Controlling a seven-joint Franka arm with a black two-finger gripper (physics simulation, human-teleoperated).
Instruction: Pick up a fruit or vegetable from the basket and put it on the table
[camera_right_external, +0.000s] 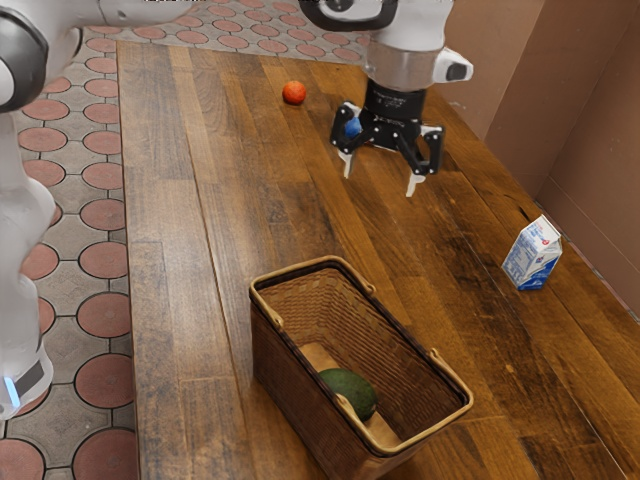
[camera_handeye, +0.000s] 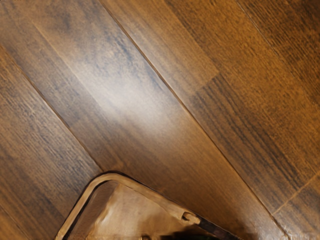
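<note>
My gripper (camera_right_external: 380, 180) hangs wide open and empty, upper right of centre in the exterior view. The dark green, oval avocado (camera_right_external: 352, 390) lies inside the woven basket (camera_right_external: 283, 372), lower centre, partly hidden by the rim (awkward angle for me). The wrist view's lower edge cuts the basket off.

You can read no text, brand, number or sign in either view. On the milk carton (camera_right_external: 533, 257), you find blue and red print, too small to read.
</note>
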